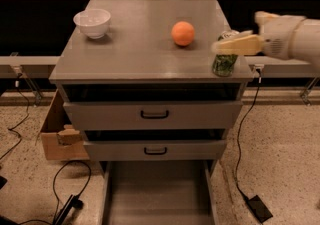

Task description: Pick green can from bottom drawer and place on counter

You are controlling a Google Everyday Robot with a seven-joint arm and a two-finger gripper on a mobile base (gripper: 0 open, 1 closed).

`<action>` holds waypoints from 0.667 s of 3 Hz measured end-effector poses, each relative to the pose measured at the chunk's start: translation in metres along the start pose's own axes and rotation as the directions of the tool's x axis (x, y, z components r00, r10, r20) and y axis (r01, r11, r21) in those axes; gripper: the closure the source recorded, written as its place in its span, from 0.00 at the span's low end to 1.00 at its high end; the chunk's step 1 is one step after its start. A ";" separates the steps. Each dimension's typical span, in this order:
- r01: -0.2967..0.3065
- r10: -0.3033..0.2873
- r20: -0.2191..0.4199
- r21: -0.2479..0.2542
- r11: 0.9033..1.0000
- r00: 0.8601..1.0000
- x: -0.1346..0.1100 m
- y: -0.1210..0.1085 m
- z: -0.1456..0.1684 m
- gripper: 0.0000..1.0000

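The green can stands upright on the counter at its front right corner. My gripper reaches in from the right at the height of the can's top. One pale finger crosses in front of the can's upper part. The jaws stand apart and hold nothing. The bottom drawer is pulled out at the foot of the cabinet, and its grey floor shows bare.
An orange ball lies on the counter left of the can. A white bowl sits at the back left. Two upper drawers with black handles stand slightly open. A cardboard box and cables lie on the floor.
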State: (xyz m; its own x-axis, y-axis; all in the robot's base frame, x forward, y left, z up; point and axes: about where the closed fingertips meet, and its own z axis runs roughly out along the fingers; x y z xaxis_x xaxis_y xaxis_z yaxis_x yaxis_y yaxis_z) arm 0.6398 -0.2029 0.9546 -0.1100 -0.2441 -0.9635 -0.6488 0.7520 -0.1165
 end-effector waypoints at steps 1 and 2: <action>0.119 -0.109 -0.154 0.052 0.992 0.982 -0.021 -0.008 -0.059 0.00; 0.232 -0.179 -0.320 0.136 0.963 0.931 -0.030 0.003 -0.131 0.00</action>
